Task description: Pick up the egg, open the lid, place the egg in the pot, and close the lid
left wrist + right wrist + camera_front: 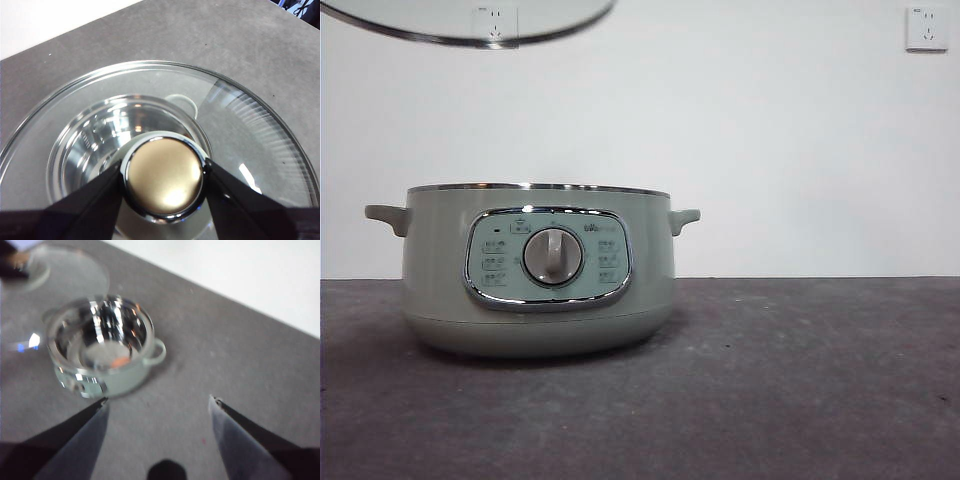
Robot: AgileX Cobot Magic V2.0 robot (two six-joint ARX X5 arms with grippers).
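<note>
Step in hand, as judged: the egg [119, 361] appears already placed, and closing the lid is what remains. In the right wrist view a small orange-brown blur lies on the shiny floor of the pot [107, 352]; the picture is too soft to confirm more than colour and position.

The left gripper [165, 181] has its two black jaws closed against opposite sides of the lid's knob [165, 179], which shows a dull golden face in a chrome ring. The lid [470, 25] hangs high above the pot, well apart from it and offset toward one side; only its lower chrome rim enters the front view. Through the glass, the left wrist view shows the pot's open mouth below.

The right gripper [157, 402] hovers over bare table [240, 380], near the pot, jaws spread wide and holding nothing.

The next move calls for bringing the lid level over the pot's rim, centring it, and lowering until the chrome rim seats all round before release.

The pot is pale sage green, upright, with a grey dial [553, 256] and two side handles.
</note>
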